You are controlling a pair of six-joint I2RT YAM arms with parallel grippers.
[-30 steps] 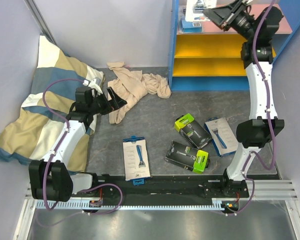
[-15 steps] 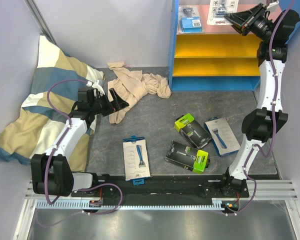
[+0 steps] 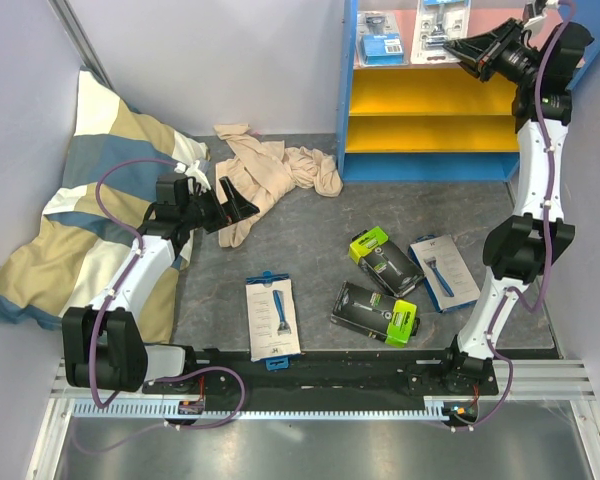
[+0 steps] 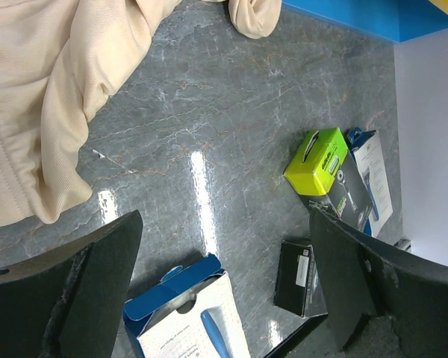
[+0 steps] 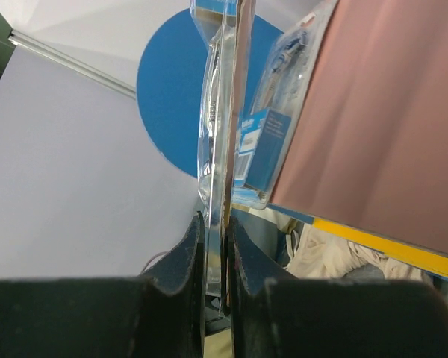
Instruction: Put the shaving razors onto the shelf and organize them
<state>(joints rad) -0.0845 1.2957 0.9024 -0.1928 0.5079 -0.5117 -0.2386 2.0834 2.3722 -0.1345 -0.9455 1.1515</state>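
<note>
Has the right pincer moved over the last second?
Yes: the right pincer, gripping a clear blister razor pack, moved rightward along the shelf's pink top board.

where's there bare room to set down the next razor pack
The upper yellow board and lower yellow board look bare. The pink top board still has bare room to the right of two blister packs side by side, the right end effector shut on the nearer blister pack. Table: open between beige cloth and black boxes.

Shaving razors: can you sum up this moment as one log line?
right tool: shut on blister pack at shelf top board | left tool: open, empty | table: four packs
</note>
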